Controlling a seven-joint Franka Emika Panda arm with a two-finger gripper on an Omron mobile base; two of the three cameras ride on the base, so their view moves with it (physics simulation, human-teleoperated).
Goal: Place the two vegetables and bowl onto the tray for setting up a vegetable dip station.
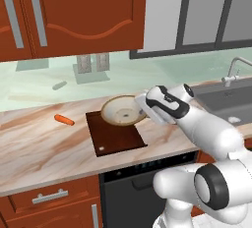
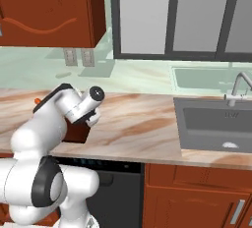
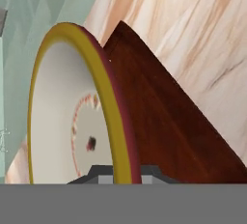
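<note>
The bowl [image 1: 123, 110], tan-rimmed and pale inside, hangs tilted over the far end of the dark brown tray [image 1: 118, 138]. My gripper [image 1: 143, 105] is shut on the bowl's right rim. In the hand view the bowl [image 3: 62, 121] stands on edge with its rim between my gripper's [image 3: 120, 175] tips, and the tray [image 3: 169, 121] lies just behind it. The orange carrot [image 1: 64, 119] lies on the counter left of the tray; a bit of the carrot [image 2: 37, 101] peeks out behind my arm. A slim grey-green shape [image 1: 59, 85], only the carrot's reflection, shows in the glossy wall.
A steel sink [image 1: 226, 99] with a faucet [image 2: 236, 87] is set into the counter to the right. Red wall cabinets [image 1: 74, 11] hang above. Bare marble counter [image 2: 138, 124] stretches between the tray and the sink.
</note>
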